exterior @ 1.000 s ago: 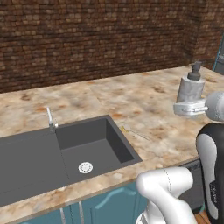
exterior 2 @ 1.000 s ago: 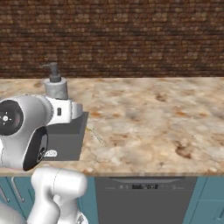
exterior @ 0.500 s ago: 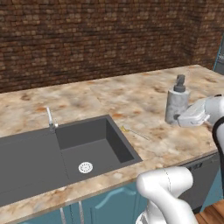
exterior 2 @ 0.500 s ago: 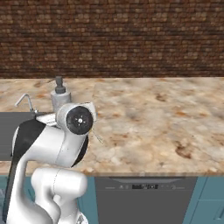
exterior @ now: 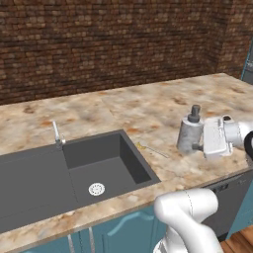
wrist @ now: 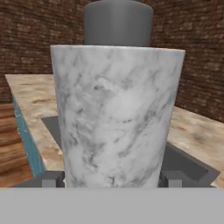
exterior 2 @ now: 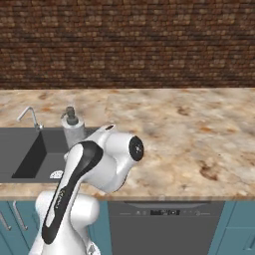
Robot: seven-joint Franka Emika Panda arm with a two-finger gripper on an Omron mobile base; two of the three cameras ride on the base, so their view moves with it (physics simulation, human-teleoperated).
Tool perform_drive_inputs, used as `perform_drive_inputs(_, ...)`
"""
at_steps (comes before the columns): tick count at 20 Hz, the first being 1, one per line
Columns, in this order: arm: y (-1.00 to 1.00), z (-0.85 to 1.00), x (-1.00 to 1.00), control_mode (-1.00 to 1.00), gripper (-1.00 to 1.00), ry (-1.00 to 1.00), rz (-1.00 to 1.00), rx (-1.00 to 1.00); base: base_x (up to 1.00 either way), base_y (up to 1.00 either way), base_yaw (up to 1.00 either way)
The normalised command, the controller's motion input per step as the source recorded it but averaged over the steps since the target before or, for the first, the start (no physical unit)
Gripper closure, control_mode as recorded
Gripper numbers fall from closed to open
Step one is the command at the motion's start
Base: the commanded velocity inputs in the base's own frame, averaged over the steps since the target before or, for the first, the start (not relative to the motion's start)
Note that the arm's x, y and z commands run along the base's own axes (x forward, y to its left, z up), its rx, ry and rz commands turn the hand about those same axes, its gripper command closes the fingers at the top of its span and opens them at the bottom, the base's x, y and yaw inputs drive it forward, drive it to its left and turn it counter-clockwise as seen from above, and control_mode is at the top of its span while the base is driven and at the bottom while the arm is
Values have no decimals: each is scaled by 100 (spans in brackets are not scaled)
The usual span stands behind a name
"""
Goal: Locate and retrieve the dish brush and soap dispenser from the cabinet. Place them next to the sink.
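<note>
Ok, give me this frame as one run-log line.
phase: placing | gripper: shut on soap dispenser | dispenser: upright, held above counter

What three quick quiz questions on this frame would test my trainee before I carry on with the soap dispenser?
1. True or false: the soap dispenser stands upright on the counter, right of the sink.
2. What flanks the dispenser's base in the hand view? A) the gripper fingertips B) the tap C) the drain
3. Which thin item lies on the counter between the sink and the dispenser?

Key:
1. False; it is still held above the counter.
2. A; a fingertip sits at each side of the bottle.
3. The dish brush, lying flat near the sink's right edge.
</note>
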Motion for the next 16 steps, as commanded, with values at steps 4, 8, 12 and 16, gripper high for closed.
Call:
perform_drive_inputs(4,-11,-56,24,-100,100,-6,30,0,0,0,0)
perform_drive_inputs(8,-11,-36,14,-100,100,0,15,-5,0,0,0)
perform_drive_inputs(12,-11,-31,1,-100,100,0,8,-9,0,0,0)
perform_drive_inputs(16,-5,-38,0,-100,100,0,5,-11,0,0,0)
